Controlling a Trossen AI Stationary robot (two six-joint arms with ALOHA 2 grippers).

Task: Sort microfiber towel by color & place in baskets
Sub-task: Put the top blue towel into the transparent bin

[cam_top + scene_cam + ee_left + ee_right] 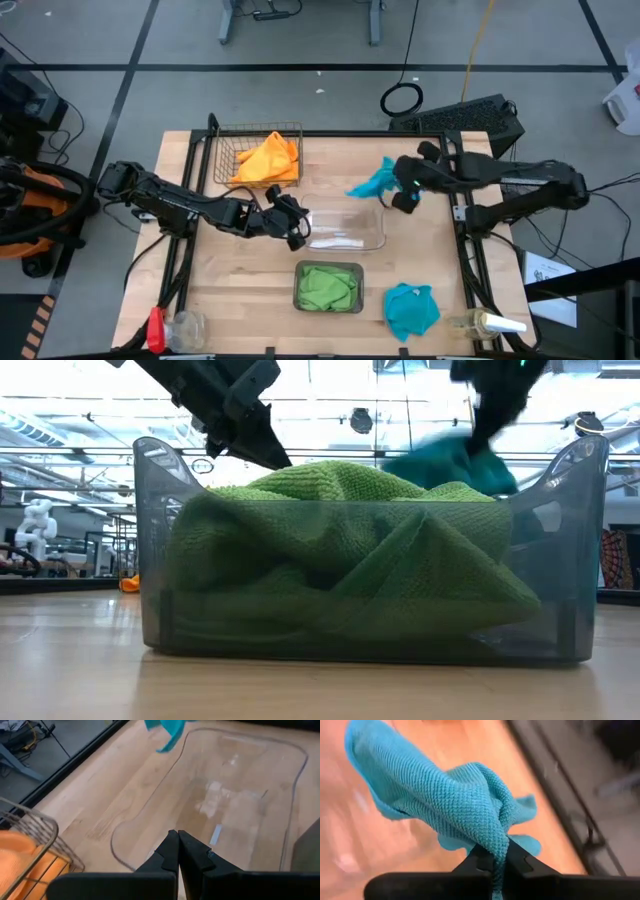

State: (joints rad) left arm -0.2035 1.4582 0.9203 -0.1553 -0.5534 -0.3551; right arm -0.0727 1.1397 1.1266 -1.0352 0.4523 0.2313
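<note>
So from where I'm sitting, my right gripper [495, 857] is pinched tight on one teal towel [375, 181], holding it up off the table just past the far right corner of the clear tray [372, 238], and in the right wrist view the cloth drapes out from between the fingers. A second teal towel [410, 309] lies crumpled on the wood near the front right, so that's two teal ones, neither in a container. My left gripper [177, 851] is clenched on nothing, fingers pressed together, sitting at the clear tray's left edge. Counting containers, I see three: the wire basket [222, 158] at the back left with orange cloth [267, 160] piled inside (I can't tell if it's one piece or two), the clear tray in the middle with no cloth in it, and the grey tray [300, 272] at the front full of green cloth [350, 545], again bunched so I can't count the pieces. Two bottles [488, 322] lie at the front corners.
</note>
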